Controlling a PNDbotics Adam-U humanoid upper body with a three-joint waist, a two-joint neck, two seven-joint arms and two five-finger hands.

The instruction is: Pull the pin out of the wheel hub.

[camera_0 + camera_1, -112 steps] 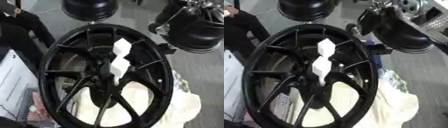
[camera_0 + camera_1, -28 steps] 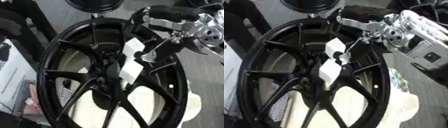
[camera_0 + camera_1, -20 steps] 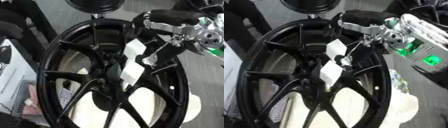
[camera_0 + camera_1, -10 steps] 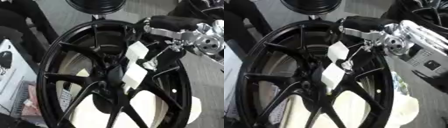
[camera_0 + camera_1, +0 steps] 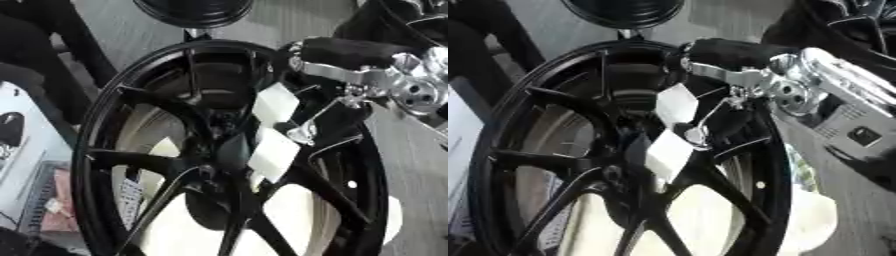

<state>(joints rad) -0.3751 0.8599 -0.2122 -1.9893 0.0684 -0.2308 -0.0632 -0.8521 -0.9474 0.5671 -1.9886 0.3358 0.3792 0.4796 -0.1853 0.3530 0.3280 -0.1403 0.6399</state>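
A large black spoked wheel hub (image 5: pixel 114 165) stands tilted and fills both views. At its centre sits the pin, which shows as two white blocks, an upper one (image 5: pixel 276 102) and a lower one (image 5: pixel 273 152), still against the black centre of the hub. My right hand (image 5: pixel 350 55), black with silver joints, comes in from the upper right across the rim. A slim silver part of it reaches down to the gap between the two white blocks. Whether it holds the pin does not show. My left hand is out of sight.
A second black wheel (image 5: pixel 192 10) stands behind at the top. A cream cloth (image 5: pixel 175 235) lies under the hub. At the left edge are a white sheet or box (image 5: pixel 26 150) and dark shapes. To the right, the floor is grey.
My right hand has come in from the upper right and moved left and down onto the white pin. The picture has shifted a little. The pin still sits in the hub.
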